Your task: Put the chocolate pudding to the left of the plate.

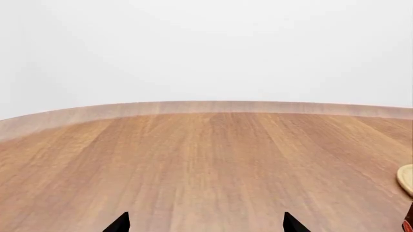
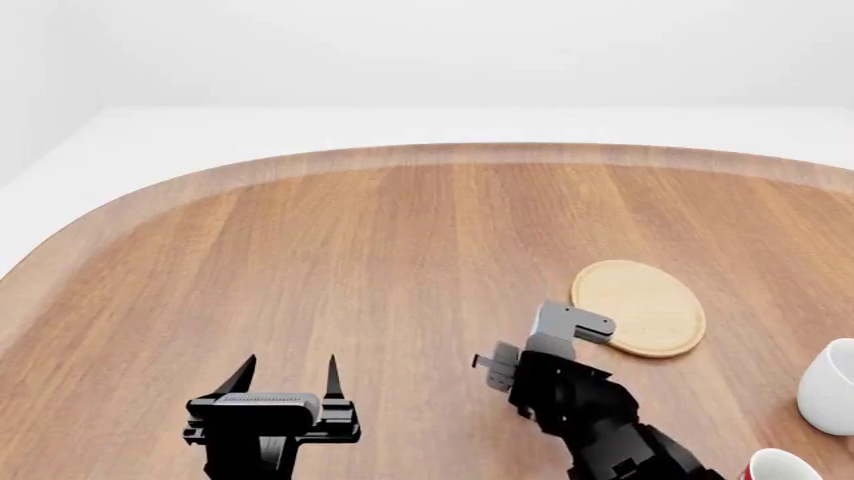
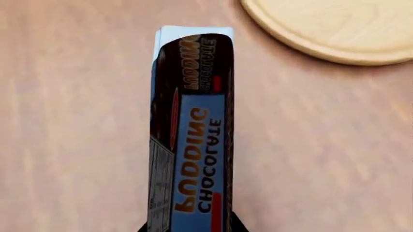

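My right gripper (image 2: 567, 335) is shut on the chocolate pudding (image 3: 192, 135), a thin box with a blue printed side reading "chocolate pudding"; in the head view the box (image 2: 571, 325) looks grey. It is held just left of the plate (image 2: 641, 306), a round light tan disc on the table. The plate's rim (image 3: 335, 34) shows beyond the box in the right wrist view, and a sliver of the plate (image 1: 406, 179) shows in the left wrist view. Whether the box touches the table I cannot tell. My left gripper (image 2: 287, 378) is open and empty over bare wood at the near left.
A white mug (image 2: 830, 386) stands at the right edge, and a red patterned mug (image 2: 774, 466) at the bottom right. The wooden table (image 2: 374, 250) has a rounded raised rim, and a white floor lies beyond it.
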### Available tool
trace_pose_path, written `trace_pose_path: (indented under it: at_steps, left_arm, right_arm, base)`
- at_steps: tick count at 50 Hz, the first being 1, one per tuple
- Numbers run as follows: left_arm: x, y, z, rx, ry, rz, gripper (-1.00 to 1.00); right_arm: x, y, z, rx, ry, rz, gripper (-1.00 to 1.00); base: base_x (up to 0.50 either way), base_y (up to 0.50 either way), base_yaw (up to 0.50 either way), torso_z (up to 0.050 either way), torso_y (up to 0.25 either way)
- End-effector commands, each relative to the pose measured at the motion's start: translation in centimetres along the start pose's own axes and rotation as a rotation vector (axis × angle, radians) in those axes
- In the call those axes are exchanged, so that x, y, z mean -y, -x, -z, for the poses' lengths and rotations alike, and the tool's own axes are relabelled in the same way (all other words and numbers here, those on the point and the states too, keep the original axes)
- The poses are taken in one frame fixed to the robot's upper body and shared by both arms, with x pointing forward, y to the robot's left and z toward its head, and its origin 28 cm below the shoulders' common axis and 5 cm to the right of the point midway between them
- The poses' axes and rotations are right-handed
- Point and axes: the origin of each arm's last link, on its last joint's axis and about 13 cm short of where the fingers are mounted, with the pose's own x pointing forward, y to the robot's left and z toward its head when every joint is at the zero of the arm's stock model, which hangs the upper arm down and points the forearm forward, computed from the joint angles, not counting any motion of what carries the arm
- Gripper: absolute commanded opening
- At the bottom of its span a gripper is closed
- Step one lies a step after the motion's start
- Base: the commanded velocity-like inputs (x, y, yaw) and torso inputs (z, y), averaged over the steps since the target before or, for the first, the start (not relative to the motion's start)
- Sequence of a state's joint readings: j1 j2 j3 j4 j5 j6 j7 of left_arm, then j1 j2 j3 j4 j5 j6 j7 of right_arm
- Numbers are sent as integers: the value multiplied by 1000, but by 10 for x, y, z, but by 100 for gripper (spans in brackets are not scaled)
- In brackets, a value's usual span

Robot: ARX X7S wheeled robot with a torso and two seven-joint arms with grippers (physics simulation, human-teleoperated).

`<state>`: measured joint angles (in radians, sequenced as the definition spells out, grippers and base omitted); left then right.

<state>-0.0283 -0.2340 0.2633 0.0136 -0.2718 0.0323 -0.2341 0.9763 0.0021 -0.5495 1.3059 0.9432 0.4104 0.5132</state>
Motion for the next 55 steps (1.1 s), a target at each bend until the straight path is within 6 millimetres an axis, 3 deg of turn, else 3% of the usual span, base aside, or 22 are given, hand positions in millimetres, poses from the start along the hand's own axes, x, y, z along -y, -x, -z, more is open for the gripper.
trace_pose_path:
  at_steps: [1,10,19,27,32,44,55]
  left_arm:
    - [0,0,0,-3,4,0,100]
    - [0,-1,-10,-9,2,6,100]
    - [3,-13,-47,-73,-39,17,100]
    - [4,-46,-97,-109,-81,34,100]
    - [3,-73,-116,-211,-29,90,100]
    - [2,-147,-140,-322,-69,24,100]
    - [2,-189,-146,-362,-86,-3,100]
  right_arm:
    - [-2,5,-3,87,58,-80,-100]
    - [4,32,-6,187,142,-143,-100]
    - [10,42,-15,190,202,-161,-100]
    - [12,53,-39,184,244,-170,-100]
    - [11,60,-55,195,265,-164,-100]
    - [2,61,-98,171,280,-161,-100]
    - [-7,58,-112,160,322,-140,-100]
  base:
    - [0,0,0,0,0]
    - [0,0,0,0,0]
    - [0,0,0,0,0]
    - [0,0,0,0,0]
    - [0,0,0,0,0]
    - [0,0,0,0,0]
    - [0,0,0,0,0]
